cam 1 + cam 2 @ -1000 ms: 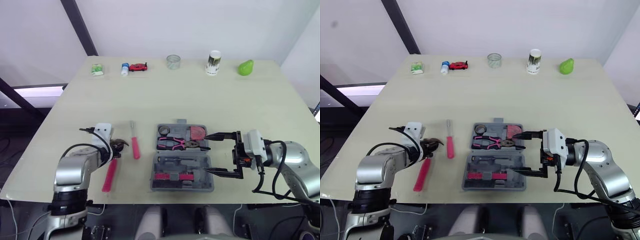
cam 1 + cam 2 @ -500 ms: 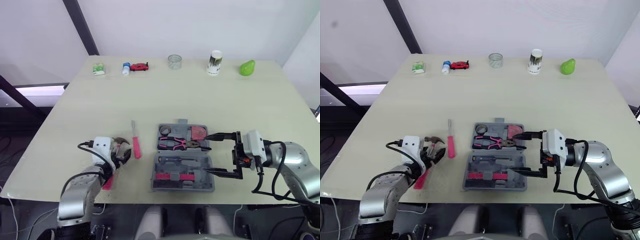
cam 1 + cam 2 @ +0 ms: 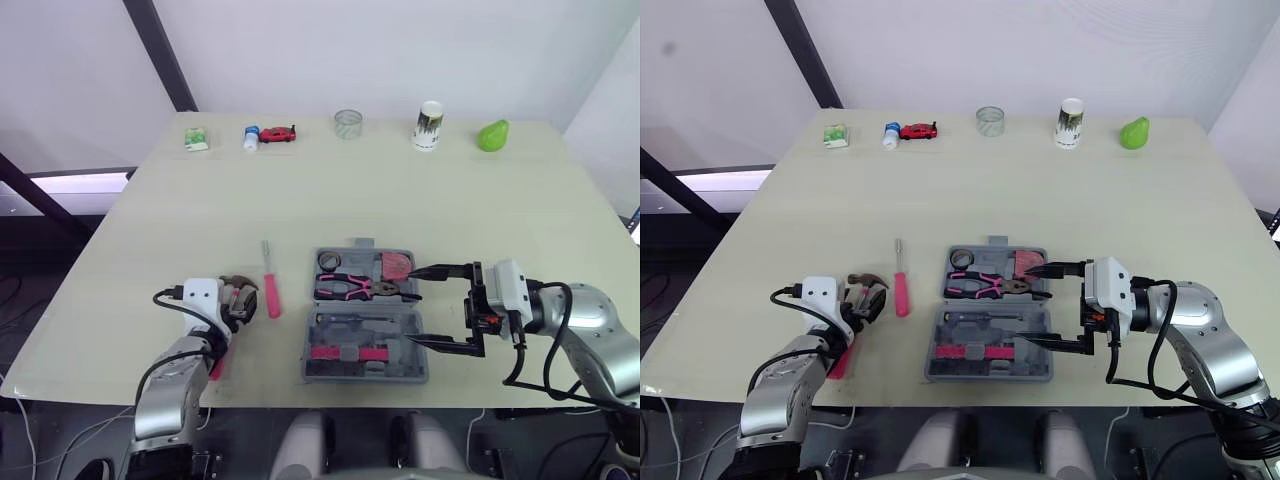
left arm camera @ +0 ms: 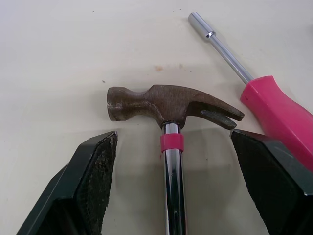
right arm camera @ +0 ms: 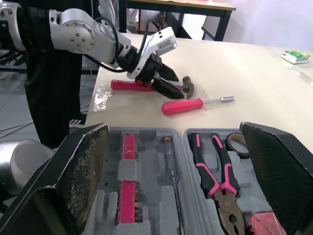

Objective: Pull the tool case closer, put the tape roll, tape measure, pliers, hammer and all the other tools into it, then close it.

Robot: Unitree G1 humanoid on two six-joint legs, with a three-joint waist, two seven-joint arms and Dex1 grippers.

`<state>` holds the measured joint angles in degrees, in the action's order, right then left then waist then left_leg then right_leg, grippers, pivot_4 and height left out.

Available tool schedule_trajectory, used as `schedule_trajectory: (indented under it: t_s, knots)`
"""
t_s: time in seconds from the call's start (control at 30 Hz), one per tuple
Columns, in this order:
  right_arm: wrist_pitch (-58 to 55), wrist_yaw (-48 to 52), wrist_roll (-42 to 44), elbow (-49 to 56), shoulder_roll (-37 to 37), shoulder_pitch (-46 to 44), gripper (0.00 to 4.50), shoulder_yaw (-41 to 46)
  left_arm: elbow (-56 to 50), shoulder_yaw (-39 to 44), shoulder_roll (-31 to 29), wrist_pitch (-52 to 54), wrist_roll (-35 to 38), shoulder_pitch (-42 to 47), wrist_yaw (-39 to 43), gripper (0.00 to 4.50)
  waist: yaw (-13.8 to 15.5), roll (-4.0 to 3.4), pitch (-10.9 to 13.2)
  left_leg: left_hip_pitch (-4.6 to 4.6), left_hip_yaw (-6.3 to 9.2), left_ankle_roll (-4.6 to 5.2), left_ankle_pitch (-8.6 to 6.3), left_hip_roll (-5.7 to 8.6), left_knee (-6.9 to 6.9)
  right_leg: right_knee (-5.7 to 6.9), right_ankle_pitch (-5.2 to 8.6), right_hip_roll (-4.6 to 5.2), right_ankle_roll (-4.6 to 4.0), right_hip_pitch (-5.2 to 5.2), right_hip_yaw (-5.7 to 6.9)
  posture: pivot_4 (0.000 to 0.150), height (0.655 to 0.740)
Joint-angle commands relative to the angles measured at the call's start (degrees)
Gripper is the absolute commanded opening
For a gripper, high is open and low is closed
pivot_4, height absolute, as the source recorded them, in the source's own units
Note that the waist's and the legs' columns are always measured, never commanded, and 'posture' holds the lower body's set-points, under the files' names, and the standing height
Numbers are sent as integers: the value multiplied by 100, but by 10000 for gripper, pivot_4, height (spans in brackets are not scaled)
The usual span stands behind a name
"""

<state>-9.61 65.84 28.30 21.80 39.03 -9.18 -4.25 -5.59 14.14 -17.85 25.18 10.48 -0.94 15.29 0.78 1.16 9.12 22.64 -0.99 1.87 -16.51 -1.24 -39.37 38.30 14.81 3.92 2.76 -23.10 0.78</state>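
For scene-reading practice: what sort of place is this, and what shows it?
Probably a robot test room: a work table, an open tool case, a toy car and clear cup lined up behind.

Far along the table (image 3: 400, 210): red toy car (image 3: 277, 133), glass (image 3: 347, 123), green fruit (image 3: 491, 135) (perhaps a pear).

A robot test lab, by every sign: a bare pale desk (image 3: 400, 200) against blank white walls (image 3: 400, 50). Well beyond the right hand (image 3: 411, 306), a tidy row of unrelated props: toy car (image 3: 277, 133), clear cup (image 3: 347, 124), white canister (image 3: 428, 125), green pear (image 3: 491, 135). Past the left hand (image 4: 174, 136), a black-legged second desk (image 5: 186, 4).
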Motion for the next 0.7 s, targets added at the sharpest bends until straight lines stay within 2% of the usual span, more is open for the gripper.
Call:
schedule_trajectory:
  t_s: [0.03, 0.2, 0.23, 0.27, 0.7]
  knots:
    - [127, -4, 41, 164, 4, -50, 45000, 124, 80, 56, -35, -77, 80, 45, 41, 31876, 2, 0, 0, 0, 1, 0, 0, 0, 0, 0, 0, 0, 0, 0, 1, 1500, 7400]
    - [150, -26, 21, 160, -9, -51, 45000, 125, 101, 75, 4, -58, 134, 63, -4, 6685, 1, 0, 0, 0, 1, 0, 0, 0, 0, 0, 0, 0, 0, 1, 1, 1500, 7400]
    - [153, -31, 19, 159, -10, -48, 45000, 125, 104, 65, -6, -70, 127, 62, -7, 2157, 3, 0, 0, 0, 1, 0, 0, 0, 0, 0, 0, 0, 0, 1, 1, 1500, 7400]
    - [157, -34, 16, 158, -10, -43, 45000, 123, 108, 60, -13, -80, 123, 62, -8, 67, 1, 0, 0, 0, 1, 0, 0, 0, 0, 0, 0, 0, 0, 1, 1, 1500, 7400]
    - [184, -63, 11, 132, -30, -89, 45000, 78, 110, 99, -118, -158, 141, 17, 94, 68, -1, -1, 0, -1, 1, 0, 0, 0, 0, 0, 0, 0, 0, 1, 1, 1500, 7400]
